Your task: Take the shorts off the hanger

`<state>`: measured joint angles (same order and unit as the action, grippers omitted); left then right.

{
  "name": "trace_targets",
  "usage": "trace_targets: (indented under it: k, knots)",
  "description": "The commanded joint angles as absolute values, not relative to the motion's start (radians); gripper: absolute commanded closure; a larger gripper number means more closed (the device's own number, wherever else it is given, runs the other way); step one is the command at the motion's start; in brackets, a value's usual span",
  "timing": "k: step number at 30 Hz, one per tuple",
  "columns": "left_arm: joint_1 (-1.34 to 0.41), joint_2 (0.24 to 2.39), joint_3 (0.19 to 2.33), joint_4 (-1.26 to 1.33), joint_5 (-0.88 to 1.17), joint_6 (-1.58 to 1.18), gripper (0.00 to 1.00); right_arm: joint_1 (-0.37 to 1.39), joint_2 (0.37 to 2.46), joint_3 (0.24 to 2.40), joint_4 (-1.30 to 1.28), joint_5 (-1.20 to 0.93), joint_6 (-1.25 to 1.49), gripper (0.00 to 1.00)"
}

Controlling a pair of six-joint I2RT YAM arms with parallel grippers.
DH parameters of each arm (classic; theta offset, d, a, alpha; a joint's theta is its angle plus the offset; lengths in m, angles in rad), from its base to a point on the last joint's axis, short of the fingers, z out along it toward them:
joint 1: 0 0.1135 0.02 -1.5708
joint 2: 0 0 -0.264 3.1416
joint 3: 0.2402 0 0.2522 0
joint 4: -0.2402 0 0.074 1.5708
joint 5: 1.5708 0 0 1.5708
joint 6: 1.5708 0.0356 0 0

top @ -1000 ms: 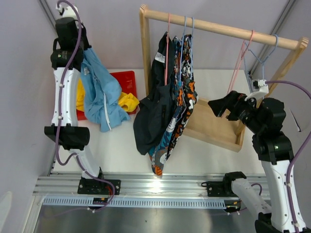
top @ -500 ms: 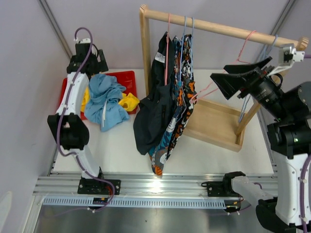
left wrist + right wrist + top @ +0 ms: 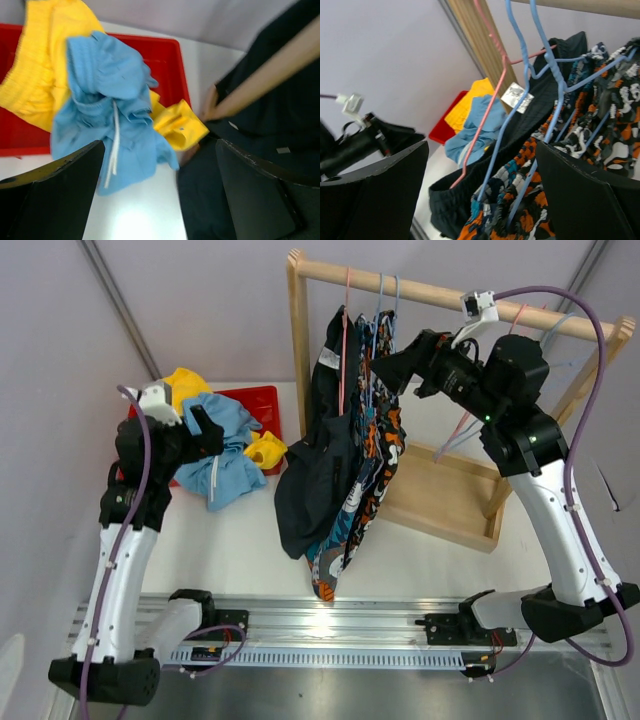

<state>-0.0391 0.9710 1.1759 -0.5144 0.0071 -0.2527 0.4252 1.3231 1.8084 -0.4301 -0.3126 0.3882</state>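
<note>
Left gripper (image 3: pixel 160 150) is hovering near the red tray (image 3: pixel 262 405), fingers spread wide, gripping nothing. Yellow shorts (image 3: pixel 190 385) and blue shorts (image 3: pixel 225 455) are lying bunched in the tray, with the blue ones spilling over its front edge onto the table (image 3: pixel 240 540). Black shorts (image 3: pixel 315 470) are hanging on a pink hanger (image 3: pixel 485 120) from the wooden rack (image 3: pixel 440 298). Patterned shorts (image 3: pixel 378 455) are hanging on blue hangers (image 3: pixel 547 85), touching the black ones on the right. Right gripper (image 3: pixel 481 147) is sitting high beside the patterned shorts, fingers spread, empty.

Black shorts (image 3: pixel 305 490) and patterned shorts (image 3: pixel 375 475) hanging, blue shorts (image 3: pixel 228 455) crumpled over yellow shorts (image 3: pixel 265 450)
</note>
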Motion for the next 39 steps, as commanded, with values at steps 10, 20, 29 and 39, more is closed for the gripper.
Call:
trace_targets:
  k: [10, 20, 29, 39]
  knots:
    - [-0.077, 0.727, 0.922, -0.523, 0.084, -0.272, 0.01, 0.5, 1.319, 1.704, -0.384, -0.015, 0.299, 0.24]
    - [-0.078, 0.647, 0.775, -0.483, 0.1, -0.27, 0.01, 0.522, 1.382, 1.686, -0.339, 0.044, 0.298, 0.57]
    - [-0.094, 0.647, 0.769, -0.476, 0.101, -0.264, 0.01, 0.551, 1.398, 1.707, -0.334, 0.083, 0.298, 0.9]
    - [-0.101, 0.655, 0.775, -0.477, 0.095, -0.25, 0.01, 0.555, 1.321, 1.715, -0.386, 0.129, 0.281, 1.0]
